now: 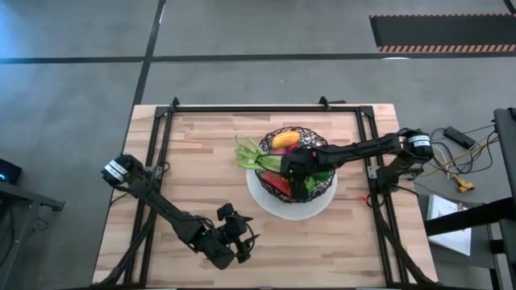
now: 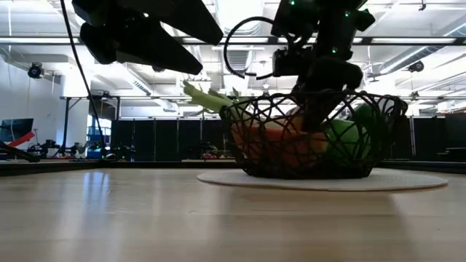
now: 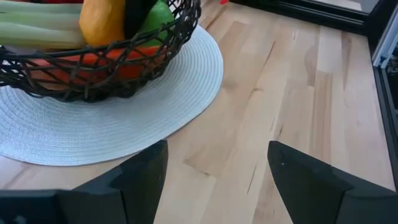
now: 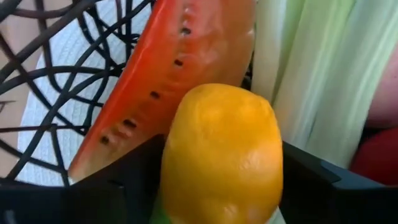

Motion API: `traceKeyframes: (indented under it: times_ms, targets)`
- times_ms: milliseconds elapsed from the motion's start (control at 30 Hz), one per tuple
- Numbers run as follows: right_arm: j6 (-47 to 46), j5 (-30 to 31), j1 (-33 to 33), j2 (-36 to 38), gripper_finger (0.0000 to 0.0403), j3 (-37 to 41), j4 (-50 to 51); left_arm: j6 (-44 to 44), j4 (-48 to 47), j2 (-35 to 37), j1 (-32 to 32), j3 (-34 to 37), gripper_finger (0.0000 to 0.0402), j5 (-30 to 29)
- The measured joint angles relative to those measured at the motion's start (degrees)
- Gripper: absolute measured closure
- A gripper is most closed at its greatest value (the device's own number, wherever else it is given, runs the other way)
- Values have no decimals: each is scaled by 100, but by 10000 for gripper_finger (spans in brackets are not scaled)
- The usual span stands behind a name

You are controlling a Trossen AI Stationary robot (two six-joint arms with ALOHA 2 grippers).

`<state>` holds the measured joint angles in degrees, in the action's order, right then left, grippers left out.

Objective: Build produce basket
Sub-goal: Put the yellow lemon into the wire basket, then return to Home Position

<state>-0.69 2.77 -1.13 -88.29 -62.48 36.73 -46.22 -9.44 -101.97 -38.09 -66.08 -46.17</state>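
The black wire basket (image 1: pixel 300 132) stands on a white round plate (image 1: pixel 266 201) at the table's middle. It holds a watermelon slice (image 4: pixel 180 81), pale-green celery (image 4: pixel 311 68) sticking out over the left rim (image 1: pixel 248 153), a green apple (image 2: pixel 346 138) and something red (image 4: pixel 380 155). My right gripper (image 4: pixel 217 186) reaches down into the basket from the right, opening around an orange piece (image 4: pixel 217 149). My left gripper (image 3: pixel 217 180) hovers open over bare table near the near edge (image 1: pixel 235 229), left of the plate. My right gripper is opening to let go of the orange piece between its two fingers, one finger (image 4: pixel 124 186) on each flank (image 4: pixel 177 162). It comes from above, pointing down into the basket. The piece sits upright between the fingers, beside the watermelon slice and the celery; what its lower end rests on is hidden.
Black rails frame the table (image 1: pixel 161 145) on the left, far and right sides. Bare wood lies near and left of the plate (image 3: pixel 280 112). The right arm (image 1: pixel 363 149) spans the table's right side above the basket rim.
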Motion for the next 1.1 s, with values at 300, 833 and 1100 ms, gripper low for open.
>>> traceKeyframes:
  times_ms: [300,833,1100]
  targets:
    - [31,21,-4,930,113,13,386,0,-2,0,2,-2,141,0]
    - [-967,27,1414,4232,140,2915,-1904,-108,-14,0,2,-4,141,-380]
    - [-1070,26,2733,4817,161,4487,-4501,67,-13,0,76,-4,141,-837]
